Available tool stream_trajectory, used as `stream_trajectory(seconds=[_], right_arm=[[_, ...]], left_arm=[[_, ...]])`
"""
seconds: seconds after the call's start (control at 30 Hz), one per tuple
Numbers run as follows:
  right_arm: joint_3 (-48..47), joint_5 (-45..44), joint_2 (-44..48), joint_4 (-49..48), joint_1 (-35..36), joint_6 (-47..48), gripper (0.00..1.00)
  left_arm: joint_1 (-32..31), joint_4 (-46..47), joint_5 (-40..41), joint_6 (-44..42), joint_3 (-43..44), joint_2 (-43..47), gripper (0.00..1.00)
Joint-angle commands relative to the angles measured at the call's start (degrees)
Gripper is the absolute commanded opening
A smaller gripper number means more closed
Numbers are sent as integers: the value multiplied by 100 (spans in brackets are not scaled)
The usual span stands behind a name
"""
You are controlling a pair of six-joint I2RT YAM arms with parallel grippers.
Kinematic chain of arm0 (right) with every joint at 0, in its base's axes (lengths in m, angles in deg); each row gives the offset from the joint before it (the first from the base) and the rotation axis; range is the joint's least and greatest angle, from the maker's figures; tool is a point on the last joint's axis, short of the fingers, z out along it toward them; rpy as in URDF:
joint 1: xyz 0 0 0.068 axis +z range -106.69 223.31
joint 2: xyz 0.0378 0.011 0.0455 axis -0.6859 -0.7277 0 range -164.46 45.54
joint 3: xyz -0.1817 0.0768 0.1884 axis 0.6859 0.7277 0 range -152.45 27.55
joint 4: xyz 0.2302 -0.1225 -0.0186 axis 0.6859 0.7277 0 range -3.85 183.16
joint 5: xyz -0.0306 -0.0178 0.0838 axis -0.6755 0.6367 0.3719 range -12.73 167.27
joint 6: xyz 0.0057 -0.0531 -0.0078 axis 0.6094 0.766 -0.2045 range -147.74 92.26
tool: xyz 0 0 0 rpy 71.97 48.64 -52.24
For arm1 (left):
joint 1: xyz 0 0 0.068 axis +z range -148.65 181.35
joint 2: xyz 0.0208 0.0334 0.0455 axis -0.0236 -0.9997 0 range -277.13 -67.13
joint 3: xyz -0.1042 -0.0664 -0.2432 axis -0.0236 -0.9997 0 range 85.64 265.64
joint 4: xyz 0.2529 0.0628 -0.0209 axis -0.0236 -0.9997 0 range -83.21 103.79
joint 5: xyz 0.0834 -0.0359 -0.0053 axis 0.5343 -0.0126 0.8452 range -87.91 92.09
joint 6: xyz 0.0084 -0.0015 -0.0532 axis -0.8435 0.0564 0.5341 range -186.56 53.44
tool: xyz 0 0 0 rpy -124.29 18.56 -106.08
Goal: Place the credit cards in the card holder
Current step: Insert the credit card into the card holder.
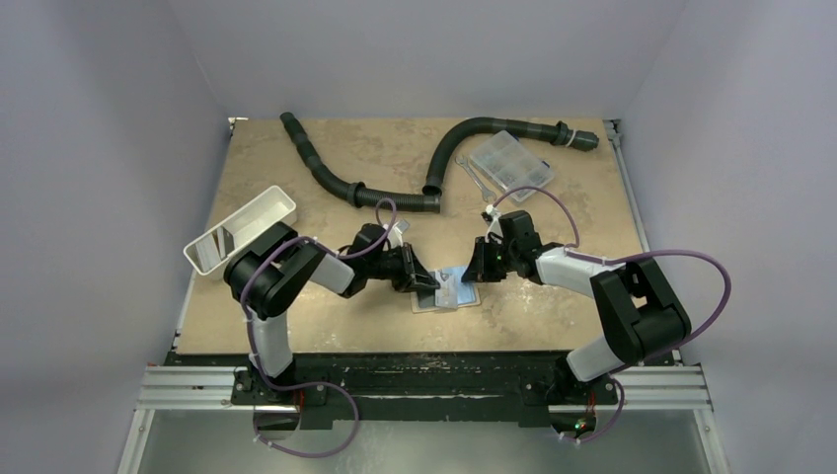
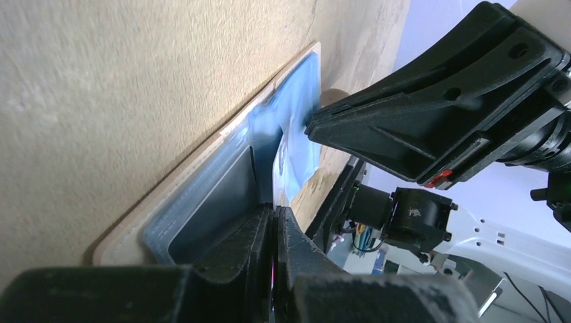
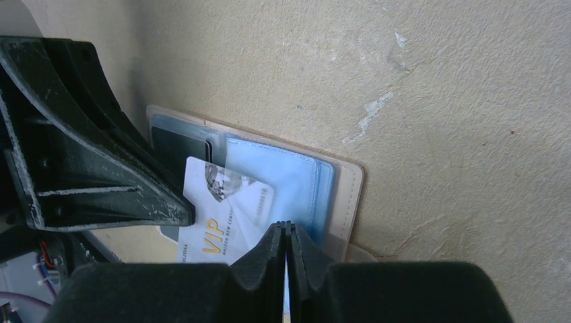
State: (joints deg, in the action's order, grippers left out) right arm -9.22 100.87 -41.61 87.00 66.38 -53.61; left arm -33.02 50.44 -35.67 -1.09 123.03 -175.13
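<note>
Tan card holder (image 3: 353, 195) open flat; left gripper (image 2: 275, 214) apparently pinching white card (image 3: 225, 202).

White tray (image 1: 271, 209), blk hose (image 1: 314, 161), clear box (image 1: 511, 163)

You see a card holder (image 3: 347, 195) that is tan-beige on its outer edge and pale blue inside. The white card (image 3: 222, 202) bears gold VIP lettering and small grey print. The other card (image 3: 178, 145) is dark grey. The table (image 3: 438, 101) is mottled sandy beige. The left gripper (image 2: 275, 222) and right gripper (image 3: 287, 232) are black.
</note>
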Motion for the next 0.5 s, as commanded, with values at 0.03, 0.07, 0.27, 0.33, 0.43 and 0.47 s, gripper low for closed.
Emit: stream_trajectory(seconds=[0.03,0.07,0.27,0.33,0.43,0.47], right_arm=[[-5,-242,-37,126,-60,152,12],[0,-241,-31,133,-60,152,12],[9,-233,-17,120,-62,157,12],[12,-224,-12,118,-60,161,12],[21,-207,-13,118,-62,161,12],[13,-206,-16,114,-52,161,12]], left_arm=[[-160,785,633,439,-312,-6,0],[-168,828,708,486,-354,16,0],[-176,831,1164,565,-594,297,0],[-186,828,1244,595,-599,321,0],[-208,871,1319,639,-573,303,0],[-227,871,1323,640,-548,284,0]])
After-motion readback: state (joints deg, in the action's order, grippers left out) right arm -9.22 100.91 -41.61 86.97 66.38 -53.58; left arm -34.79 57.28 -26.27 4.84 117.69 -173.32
